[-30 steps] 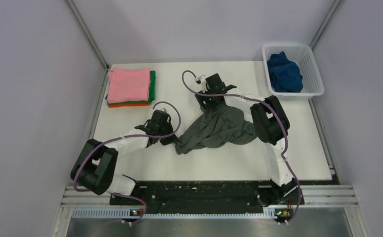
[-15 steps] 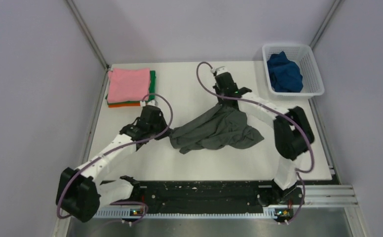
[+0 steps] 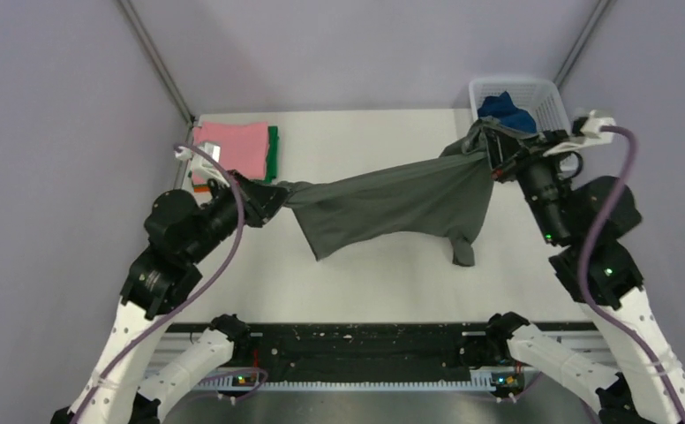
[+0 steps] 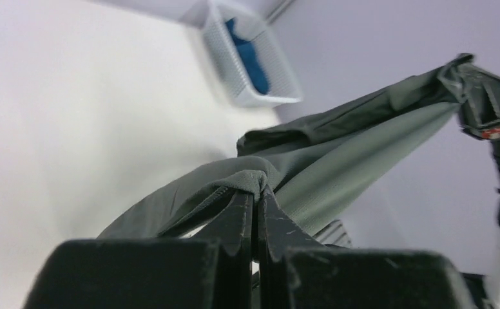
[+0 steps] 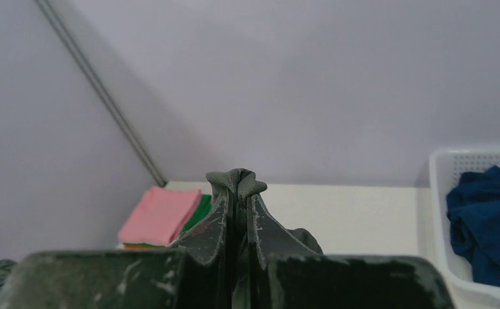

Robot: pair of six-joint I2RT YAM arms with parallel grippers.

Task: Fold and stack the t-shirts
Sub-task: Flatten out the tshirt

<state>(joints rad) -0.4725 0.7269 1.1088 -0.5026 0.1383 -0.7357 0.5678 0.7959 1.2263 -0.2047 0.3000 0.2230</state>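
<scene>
Slippage looked the main risk. From above, the grey tee (image 3: 392,199) hung taut over the table (image 3: 365,283) between the left gripper (image 3: 264,199) and right gripper (image 3: 495,150); more pull could drag a thin pinch free. Left wrist: jaws closed tight on a hem fold, far end blurred. Right wrist: jaws clamped on a small bunch, the tee's body hidden below them.

Tabletop (image 3: 365,287): folded t-shirt stack (image 3: 233,152) at 10 o'clock; basket (image 3: 551,93) at 2 o'clock, loose t-shirt (image 3: 503,107) inside; spread t-shirt (image 3: 392,203) above centre, pinched by left tool (image 3: 273,194) at 9 o'clock and right tool (image 3: 491,147) just before the basket.
</scene>
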